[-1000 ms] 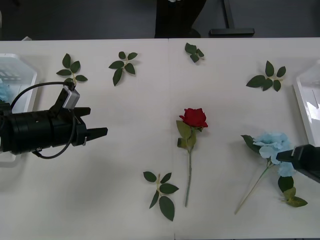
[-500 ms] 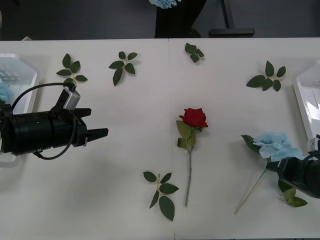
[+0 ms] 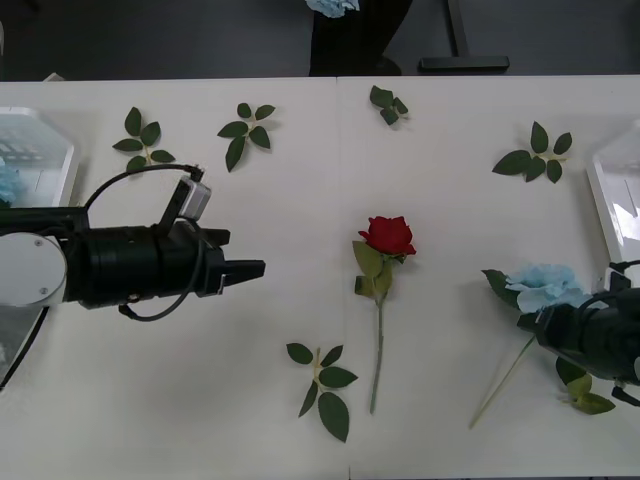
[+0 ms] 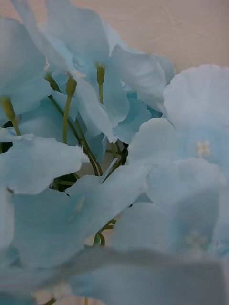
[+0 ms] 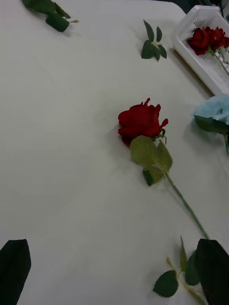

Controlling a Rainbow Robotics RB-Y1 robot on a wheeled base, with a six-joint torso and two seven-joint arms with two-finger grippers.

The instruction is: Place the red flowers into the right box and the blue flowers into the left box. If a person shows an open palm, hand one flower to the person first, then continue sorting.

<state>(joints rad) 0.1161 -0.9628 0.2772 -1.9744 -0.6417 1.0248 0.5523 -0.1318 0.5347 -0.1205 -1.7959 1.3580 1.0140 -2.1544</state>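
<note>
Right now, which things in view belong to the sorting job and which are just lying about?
Job:
- red rose on the table
- blue hydrangea, right gripper at it
- left gripper, open, toward the rose
- right box, roses inside
- left box

Lying about:
- loose leaf sprigs

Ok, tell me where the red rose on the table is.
In the front view the red rose lies near the table's middle, bloom away from the robot, between the left gripper and the blue flower, with a leaf sprig beside its stem.
</note>
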